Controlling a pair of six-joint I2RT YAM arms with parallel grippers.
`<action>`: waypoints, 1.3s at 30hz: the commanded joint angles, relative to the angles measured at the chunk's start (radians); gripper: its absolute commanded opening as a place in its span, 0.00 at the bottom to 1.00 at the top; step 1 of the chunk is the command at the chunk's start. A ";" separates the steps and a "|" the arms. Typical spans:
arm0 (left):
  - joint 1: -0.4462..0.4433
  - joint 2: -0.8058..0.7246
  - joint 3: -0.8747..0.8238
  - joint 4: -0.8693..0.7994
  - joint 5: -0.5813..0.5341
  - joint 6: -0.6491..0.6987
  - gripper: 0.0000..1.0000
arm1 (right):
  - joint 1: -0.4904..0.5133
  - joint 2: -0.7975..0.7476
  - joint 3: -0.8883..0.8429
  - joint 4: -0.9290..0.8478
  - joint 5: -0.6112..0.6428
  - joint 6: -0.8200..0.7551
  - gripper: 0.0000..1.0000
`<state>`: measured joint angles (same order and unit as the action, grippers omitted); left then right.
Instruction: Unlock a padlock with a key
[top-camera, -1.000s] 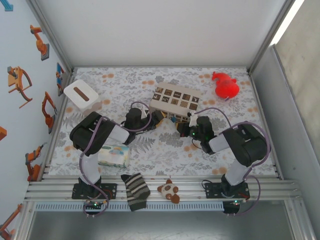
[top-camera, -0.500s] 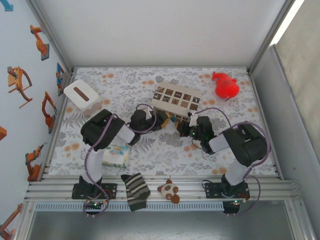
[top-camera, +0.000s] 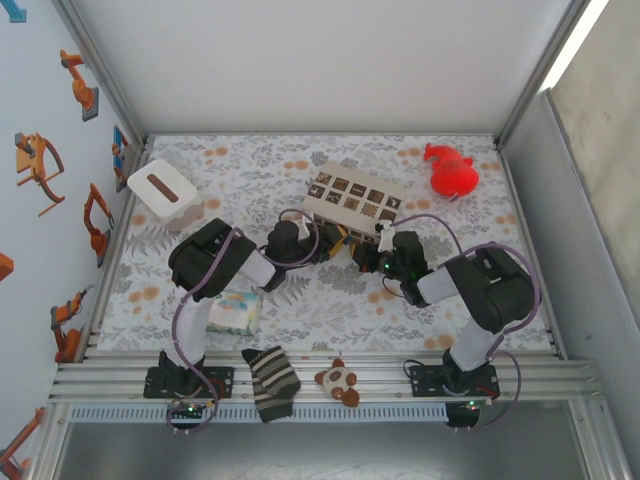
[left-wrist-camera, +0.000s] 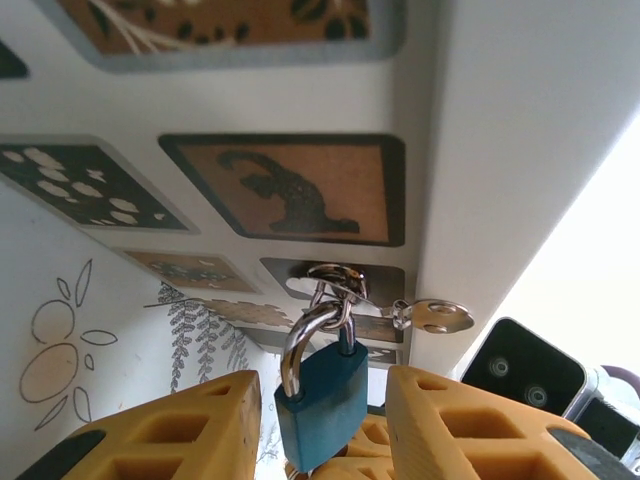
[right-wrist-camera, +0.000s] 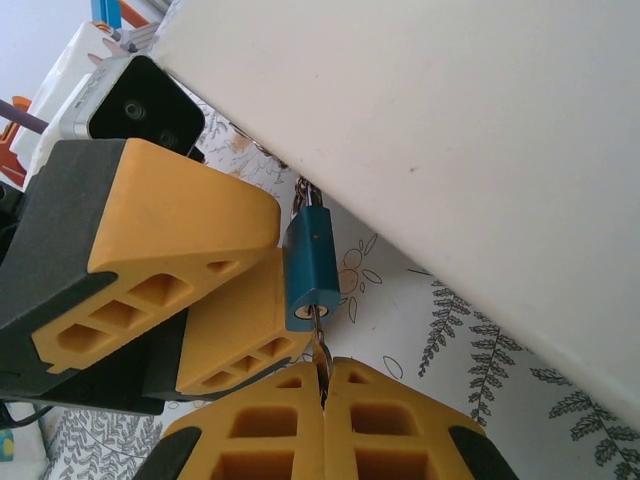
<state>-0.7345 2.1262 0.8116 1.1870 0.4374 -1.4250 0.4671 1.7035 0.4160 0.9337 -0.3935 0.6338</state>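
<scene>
Left hand (left-wrist-camera: 320, 382): stands released, yellow fingers (left-wrist-camera: 170, 430) spread on either side of the padlock (left-wrist-camera: 322, 405); contact with it cannot be told. Right hand (right-wrist-camera: 325, 372): clenches the key (right-wrist-camera: 318, 338), fingertips pressed together just below the lock, key pointing up into the base of the blue body. Padlock: hangs by its grey shackle (left-wrist-camera: 298, 345) from a metal ring (left-wrist-camera: 335, 280) on the side of the patterned box (left-wrist-camera: 290, 190), between both hands, over the flowered tabletop (top-camera: 330, 300)
</scene>
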 joint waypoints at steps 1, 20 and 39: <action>-0.009 0.028 0.020 0.046 -0.001 -0.017 0.36 | 0.016 -0.022 0.033 0.016 -0.036 0.014 0.00; -0.011 0.001 0.008 0.041 -0.045 0.008 0.16 | 0.034 -0.059 0.046 -0.058 -0.019 0.127 0.00; -0.026 0.000 -0.022 0.069 -0.057 0.017 0.06 | 0.011 -0.084 0.075 -0.062 -0.076 0.353 0.00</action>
<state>-0.7521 2.1422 0.8017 1.2465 0.3878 -1.4296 0.4839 1.6562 0.4450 0.8394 -0.4133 0.9470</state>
